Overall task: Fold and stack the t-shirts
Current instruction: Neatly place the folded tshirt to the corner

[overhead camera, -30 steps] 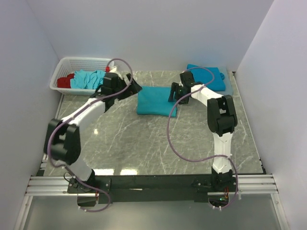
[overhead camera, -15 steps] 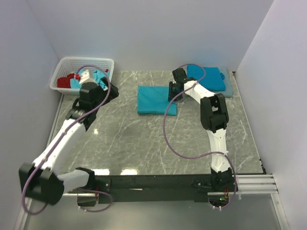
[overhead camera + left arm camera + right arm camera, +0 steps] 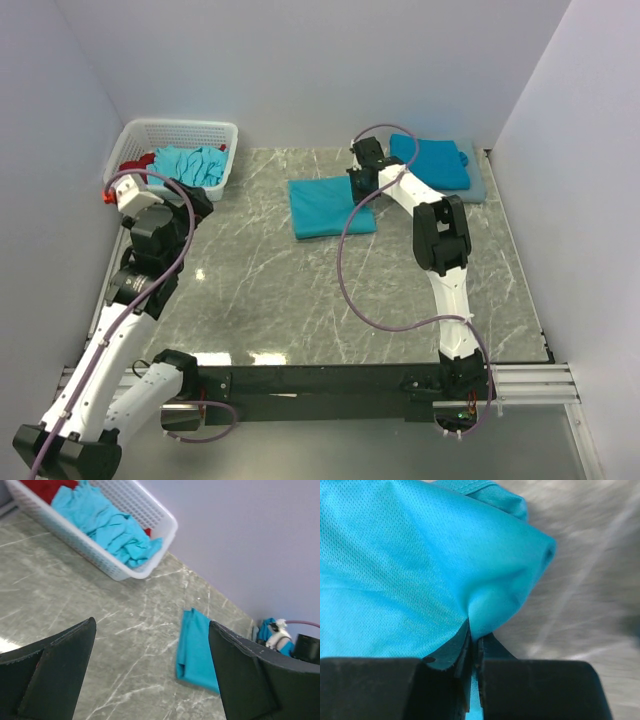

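Top view. One folded t-shirt [image 3: 330, 206] lies flat on the marble table [image 3: 300, 290], just past centre toward 12 o'clock. It is teal and roughly square, its edges a little skewed to the table's.

The right pincer [image 3: 474, 647] is at that shirt's 2 o'clock corner. In the wrist view the jaws are pressed together with a pinch of teal fabric between them, and the cloth bulges up over the grip. The right arm reaches far out, its purple cable [image 3: 345, 280] looping back over the table.

A second folded t-shirt [image 3: 432, 162] sits at 1 o'clock, near the back wall, on a grey-blue pad [image 3: 478, 186]. It lies just beside the gripped one without touching it.

A white lattice basket [image 3: 180, 128] is at 10 o'clock. Crumpled t-shirts [image 3: 190, 165] are heaped inside, with a red cloth [image 3: 133, 170] at the basket's 9 o'clock end.

The left pincer [image 3: 152, 625] is up off the table near the basket's 6 o'clock side. Its fingers [image 3: 55, 670] are spread wide and hold nothing. Its wrist view looks across bare marble to the basket and the central shirt.
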You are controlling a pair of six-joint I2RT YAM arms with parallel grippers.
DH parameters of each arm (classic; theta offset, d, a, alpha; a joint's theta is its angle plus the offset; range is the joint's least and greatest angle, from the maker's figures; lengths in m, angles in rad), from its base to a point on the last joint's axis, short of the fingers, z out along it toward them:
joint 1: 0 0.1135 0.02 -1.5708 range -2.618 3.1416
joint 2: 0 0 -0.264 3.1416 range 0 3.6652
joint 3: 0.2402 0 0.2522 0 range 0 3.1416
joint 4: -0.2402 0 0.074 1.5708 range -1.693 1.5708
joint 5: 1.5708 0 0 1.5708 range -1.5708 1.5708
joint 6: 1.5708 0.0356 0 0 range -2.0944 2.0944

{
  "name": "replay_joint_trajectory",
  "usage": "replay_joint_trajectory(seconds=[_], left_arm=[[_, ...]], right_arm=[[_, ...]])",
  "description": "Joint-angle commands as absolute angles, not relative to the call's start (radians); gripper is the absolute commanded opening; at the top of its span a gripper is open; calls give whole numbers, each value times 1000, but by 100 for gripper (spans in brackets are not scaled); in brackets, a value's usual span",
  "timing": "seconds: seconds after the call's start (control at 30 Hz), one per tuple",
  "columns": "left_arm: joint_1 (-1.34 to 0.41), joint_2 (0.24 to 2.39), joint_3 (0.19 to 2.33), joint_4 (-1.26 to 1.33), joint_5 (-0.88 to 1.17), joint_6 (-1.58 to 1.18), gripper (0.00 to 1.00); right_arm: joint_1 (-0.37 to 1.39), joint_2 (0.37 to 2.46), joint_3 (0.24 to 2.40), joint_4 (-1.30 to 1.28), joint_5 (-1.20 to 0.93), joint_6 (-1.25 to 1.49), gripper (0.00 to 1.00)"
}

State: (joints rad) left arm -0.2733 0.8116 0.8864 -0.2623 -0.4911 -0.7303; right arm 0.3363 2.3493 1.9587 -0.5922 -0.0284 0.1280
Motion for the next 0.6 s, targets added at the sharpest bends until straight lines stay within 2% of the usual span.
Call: replay_joint_trajectory(seconds=[0.0,0.2,0.57], left_arm=[[-270,755,851,-285,-581,-761,99],[-270,658,807,-324,-682,-799,100],[-270,486,729,-284,-807,-827,99]], right_arm=[[330,2249,2019,-539,162,-41,0],[328,2220,2054,-486,397,-236,0],[313,2266,2246,-469,575,-379,0]])
